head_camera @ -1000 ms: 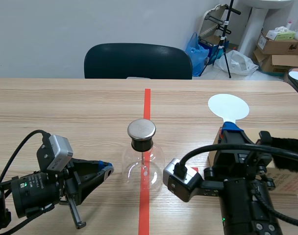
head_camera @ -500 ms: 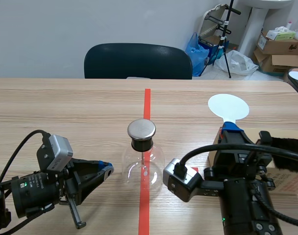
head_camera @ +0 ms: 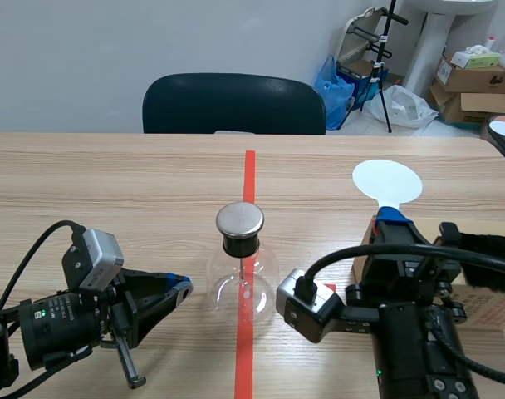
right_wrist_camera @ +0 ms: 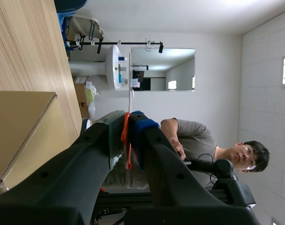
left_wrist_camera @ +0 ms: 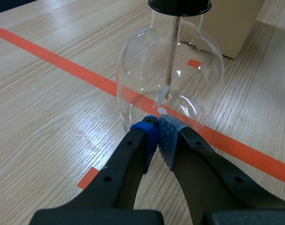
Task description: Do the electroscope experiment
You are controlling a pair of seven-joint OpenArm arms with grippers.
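Note:
The electroscope [head_camera: 242,274] is a round glass flask with a black stopper and a flat metal cap, standing on the red tape line at the table's middle. In the left wrist view the flask [left_wrist_camera: 173,84] shows its thin rod and foil inside. My left gripper [head_camera: 179,288] lies low just left of it, shut on nothing, with its fingertips [left_wrist_camera: 157,135] almost at the glass. My right gripper [head_camera: 391,216] is raised at the right, shut on the handle of a white round paddle [head_camera: 387,179]. The right wrist view shows this paddle [right_wrist_camera: 130,89] edge-on between the pads.
A cardboard box [head_camera: 485,278] sits under and beside the right arm, also visible as a box [right_wrist_camera: 20,136] in the right wrist view. A dark chair [head_camera: 233,104] stands behind the far table edge. A person [right_wrist_camera: 198,143] is in the room beyond.

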